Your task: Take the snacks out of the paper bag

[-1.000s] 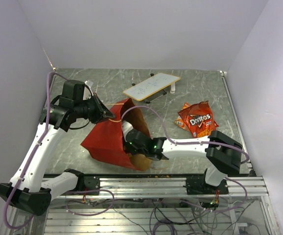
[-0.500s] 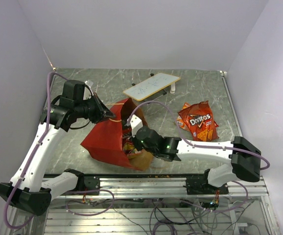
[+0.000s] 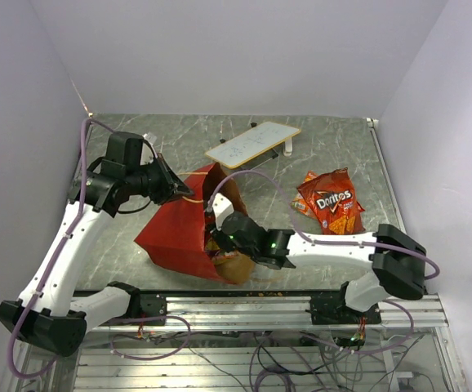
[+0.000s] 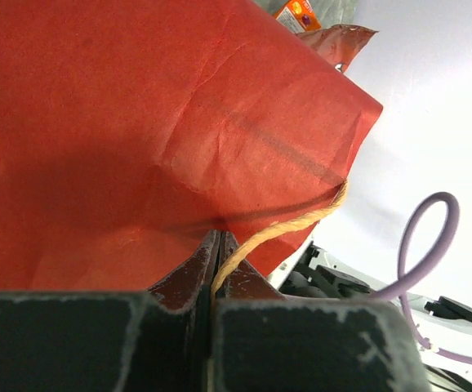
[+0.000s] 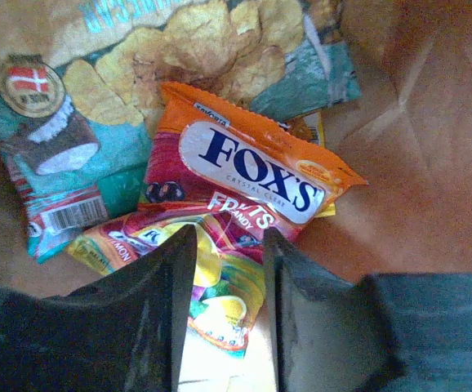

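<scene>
Snacks (image 5: 89,135) lie inside the bag (image 3: 171,233); my right claw (image 5: 228,237) hangs narrowly open over the Fox's pack (image 5: 252,171), my left claw (image 4: 217,241) pinches the handle (image 4: 293,224).

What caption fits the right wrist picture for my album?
Inside the paper bag, the right gripper hangs over a Fox's candy packet atop a teal chip bag.

Before me, inside the paper bag (image 3: 175,233), the Fox's packet (image 5: 244,175) lay atop a chip packet (image 5: 81,139); Doritos bag (image 3: 330,198) to its right, board (image 3: 252,144) behind.
</scene>
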